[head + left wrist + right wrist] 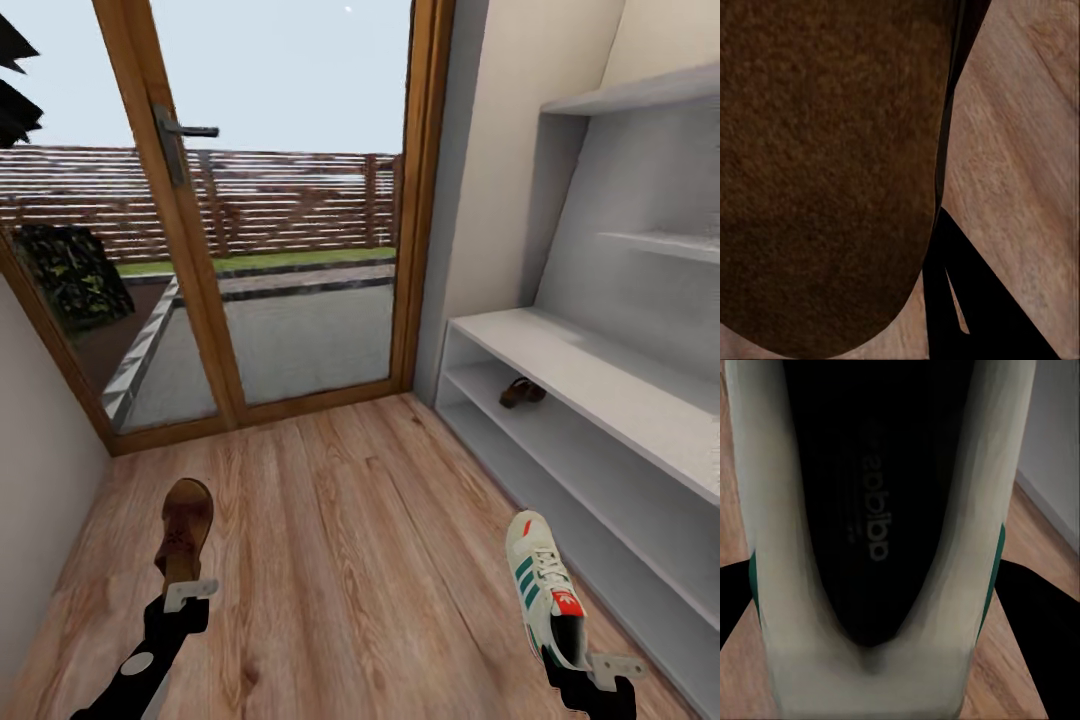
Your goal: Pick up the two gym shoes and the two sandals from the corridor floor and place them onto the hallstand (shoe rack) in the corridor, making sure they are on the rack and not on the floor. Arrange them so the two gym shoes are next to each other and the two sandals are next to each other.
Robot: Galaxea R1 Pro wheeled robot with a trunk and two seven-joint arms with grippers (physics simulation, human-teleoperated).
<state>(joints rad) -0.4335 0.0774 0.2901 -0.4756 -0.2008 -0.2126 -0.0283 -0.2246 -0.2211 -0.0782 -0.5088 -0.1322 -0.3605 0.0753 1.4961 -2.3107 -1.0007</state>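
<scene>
From the head view, our left gripper (186,592) holds a sandal (186,522) and our right gripper (590,665) clamps a gym shoe (543,588) by the heel, toe toward 12 o'clock. The hallstand (560,360) lies at 2 o'clock, nearer the right arm, with another sandal (521,392) on its shelf.

At the left wrist, brown sandal (817,172) hangs over the corridor floor (1020,150).

At the right wrist, fingers (1031,607) flank the gym shoe (877,532).

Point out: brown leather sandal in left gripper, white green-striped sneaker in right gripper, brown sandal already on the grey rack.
Held brown leather sandal (188,525): head view, on its sole.
White green-striped sneaker (540,585): head view, on the laces.
Brown sandal on grey rack (521,392): head view, on its upper.
</scene>
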